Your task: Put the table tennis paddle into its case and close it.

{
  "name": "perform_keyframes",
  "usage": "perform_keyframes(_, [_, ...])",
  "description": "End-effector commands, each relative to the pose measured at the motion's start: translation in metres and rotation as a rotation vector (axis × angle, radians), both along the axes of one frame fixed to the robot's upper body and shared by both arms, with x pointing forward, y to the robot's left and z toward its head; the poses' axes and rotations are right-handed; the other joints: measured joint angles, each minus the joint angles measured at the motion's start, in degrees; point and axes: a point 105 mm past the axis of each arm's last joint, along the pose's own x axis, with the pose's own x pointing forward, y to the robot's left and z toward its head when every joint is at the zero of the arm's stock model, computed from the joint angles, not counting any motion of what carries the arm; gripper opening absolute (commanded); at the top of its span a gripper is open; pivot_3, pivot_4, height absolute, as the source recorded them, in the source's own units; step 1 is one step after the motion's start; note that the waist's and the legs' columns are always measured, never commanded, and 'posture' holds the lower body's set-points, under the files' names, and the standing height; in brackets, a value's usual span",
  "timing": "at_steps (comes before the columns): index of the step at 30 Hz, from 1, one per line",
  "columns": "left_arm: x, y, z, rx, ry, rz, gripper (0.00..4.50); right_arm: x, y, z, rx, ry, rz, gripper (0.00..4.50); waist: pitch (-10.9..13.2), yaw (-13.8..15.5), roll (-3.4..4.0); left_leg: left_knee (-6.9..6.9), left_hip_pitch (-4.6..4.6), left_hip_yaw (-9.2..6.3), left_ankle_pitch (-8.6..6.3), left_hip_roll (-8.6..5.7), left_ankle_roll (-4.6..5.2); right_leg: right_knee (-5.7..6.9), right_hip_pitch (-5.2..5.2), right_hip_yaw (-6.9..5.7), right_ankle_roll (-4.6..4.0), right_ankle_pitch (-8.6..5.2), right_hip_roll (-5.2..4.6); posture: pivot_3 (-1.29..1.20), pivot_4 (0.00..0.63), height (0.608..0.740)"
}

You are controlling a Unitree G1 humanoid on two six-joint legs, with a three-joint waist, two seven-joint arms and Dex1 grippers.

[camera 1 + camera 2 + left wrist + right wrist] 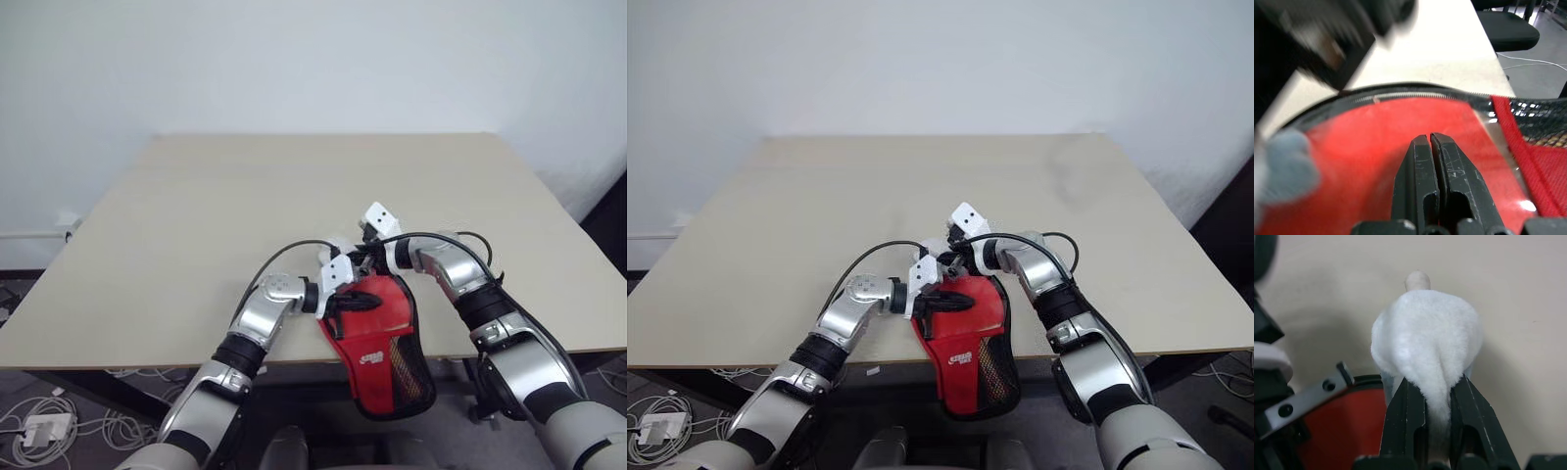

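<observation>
table edge [147,323]: case [377,343] beneath left pincer [355,303]

The case [377,338] is smooth, slightly shiny red material with a black open-weave mesh panel and a fine zip along its dark trim, the white lump [1426,333] looks soft and fuzzy, and the beige tabletop [245,206] is smooth and matt.

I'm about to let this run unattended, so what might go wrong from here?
The case hangs past the table's near edge, beneath the shut, empty left gripper; a slip could drop it to the floor. The right gripper is shut on a white fluffy puff at the case's rim; pulling might tear it or twist the case.
</observation>
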Motion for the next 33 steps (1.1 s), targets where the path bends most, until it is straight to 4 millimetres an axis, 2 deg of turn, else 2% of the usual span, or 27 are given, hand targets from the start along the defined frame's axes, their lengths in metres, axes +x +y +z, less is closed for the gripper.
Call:
perform_keyframes(1, [0.004, -0.003, -0.002, 0.008, -0.017, 0.017, 0.0, 0.008, 0.004, 0.02, 0.026, -0.071, 0.003, 0.15, 0.0, 0.0, 0.0, 0.0, 0.01, 0.0, 0.0, 0.0, 0.0, 0.0, 0.02, 0.0, 0.0, 0.0, 0.0, 0.0, 0.0, 0.684])
perform_keyframes(10, [0.004, 0.003, -0.018, 0.035, 0.014, 0.04, 0.0, 0.018, 0.003, 0.02, 0.021, -0.077, -0.053, 0.15, 0.0, 0.0, 0.05, 0.02, 0.04, 0.0, 0.0, -0.01, 0.0, 0.0, 0.06, 0.0, -0.01, 0.01, 0.0, 0.0, 0.0, 0.684])
perform_keyframes(20, [0.002, 0.01, -0.027, 0.056, 0.017, 0.05, 0.0, 0.035, 0.001, 0.021, 0.002, -0.09, -0.161, 0.15, -0.1, 0.0, 0.1, 0.02, 0.07, 0.0, 0.0, -0.01, 0.0, 0.02, 0.08, 0.0, -0.05, 0.03, 0.0, 0.0, 0.0, 0.684])
perform_keyframes(26, [0.001, 0.012, -0.03, 0.062, 0.026, 0.052, 0.0, 0.051, -0.011, 0.022, -0.046, -0.12, -0.263, 0.15, -0.1, 0.0, 0.1, 0.02, 0.09, -0.01, 0.01, -0.01, 0.0, 0.03, 0.09, 0.0, -0.15, 0.09, 0.0, 0.0, 0.0, 0.684])
perform_keyframes(33, [0.001, 0.012, -0.031, 0.068, 0.026, 0.051, 0.0, 0.06, -0.038, 0.028, -0.091, -0.151, -0.315, 0.15, -0.1, 0.0, 0.15, 0.02, 0.09, -0.01, 0.01, -0.01, 0.01, 0.03, 0.08, 0.0, -0.16, 0.09, 0.0, 0.0, 0.0, 0.684])
